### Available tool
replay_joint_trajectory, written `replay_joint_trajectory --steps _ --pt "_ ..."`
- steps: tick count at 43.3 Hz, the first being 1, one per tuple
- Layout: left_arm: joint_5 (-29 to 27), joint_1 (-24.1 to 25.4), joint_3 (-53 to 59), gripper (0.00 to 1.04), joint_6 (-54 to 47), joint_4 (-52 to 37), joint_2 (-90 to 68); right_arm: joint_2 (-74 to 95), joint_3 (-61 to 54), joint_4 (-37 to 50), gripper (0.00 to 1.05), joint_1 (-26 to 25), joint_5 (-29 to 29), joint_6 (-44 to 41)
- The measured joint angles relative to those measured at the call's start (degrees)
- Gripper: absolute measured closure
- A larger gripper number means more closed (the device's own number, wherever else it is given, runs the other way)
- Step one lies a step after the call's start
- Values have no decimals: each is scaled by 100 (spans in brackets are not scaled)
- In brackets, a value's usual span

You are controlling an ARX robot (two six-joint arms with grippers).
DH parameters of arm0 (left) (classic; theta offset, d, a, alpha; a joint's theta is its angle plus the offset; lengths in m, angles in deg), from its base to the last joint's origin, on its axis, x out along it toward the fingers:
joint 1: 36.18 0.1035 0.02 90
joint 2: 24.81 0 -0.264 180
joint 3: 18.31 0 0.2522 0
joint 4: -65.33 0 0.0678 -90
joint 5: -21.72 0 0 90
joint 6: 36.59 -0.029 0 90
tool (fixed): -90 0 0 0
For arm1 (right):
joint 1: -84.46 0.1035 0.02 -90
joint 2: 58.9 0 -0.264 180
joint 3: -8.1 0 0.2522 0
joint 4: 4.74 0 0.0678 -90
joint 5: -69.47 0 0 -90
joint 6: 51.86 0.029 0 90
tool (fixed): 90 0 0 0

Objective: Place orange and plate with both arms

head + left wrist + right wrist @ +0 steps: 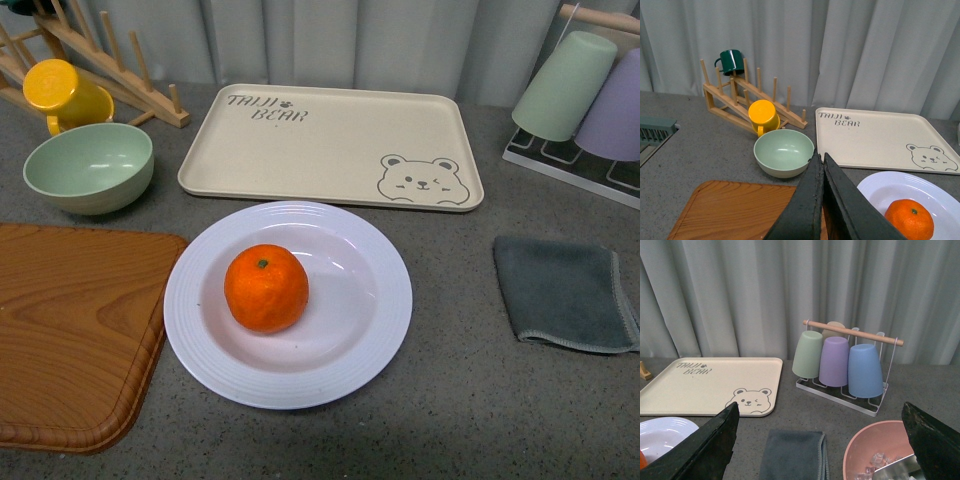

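The orange (266,288) rests inside the white ribbed plate (385,300) on the grey counter, just in front of the beige bear tray (330,145). Neither arm shows in the front view. In the left wrist view my left gripper (820,159) is shut with nothing between its black fingers, held above the counter between the wooden board and the plate (880,187), with the orange (909,219) off to one side. My right gripper (820,412) stands wide open and empty over the grey cloth (792,455); a sliver of the plate (660,432) shows beside one finger.
A wooden board (70,330) lies left of the plate, a pale-green bowl (88,167) and a yellow cup (62,95) on a wooden rack behind it. A grey cloth (565,292) lies to the right, a cup rack (580,100) at back right. A pink bowl (880,450) holds ice.
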State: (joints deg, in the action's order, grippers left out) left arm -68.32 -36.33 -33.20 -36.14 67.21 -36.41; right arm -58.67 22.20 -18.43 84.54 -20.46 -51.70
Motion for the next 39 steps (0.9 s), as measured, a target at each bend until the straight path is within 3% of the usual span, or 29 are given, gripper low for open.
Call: replay_joint_trajectory --steps 6,12,23,27,30,39 --pt "0 0 0 101 0 199 190 0 0 0 9 0 0 0" --pt "2 0 0 101 -2 1139 1051 0 0 0 9 0 -2 0" --pt "2 0 0 100 0 1185 1130 0 0 0 9 0 0 0" --pt "2 -2 0 85 -2 1185 1132 439 170 -339 9 195 -640 -313" --pt "0 0 0 74 -2 1185 1137 1084 243 -111 9 337 -678 -363" --pt "0 0 0 37 -2 1185 1137 4459 791 1650 9 492 481 254"
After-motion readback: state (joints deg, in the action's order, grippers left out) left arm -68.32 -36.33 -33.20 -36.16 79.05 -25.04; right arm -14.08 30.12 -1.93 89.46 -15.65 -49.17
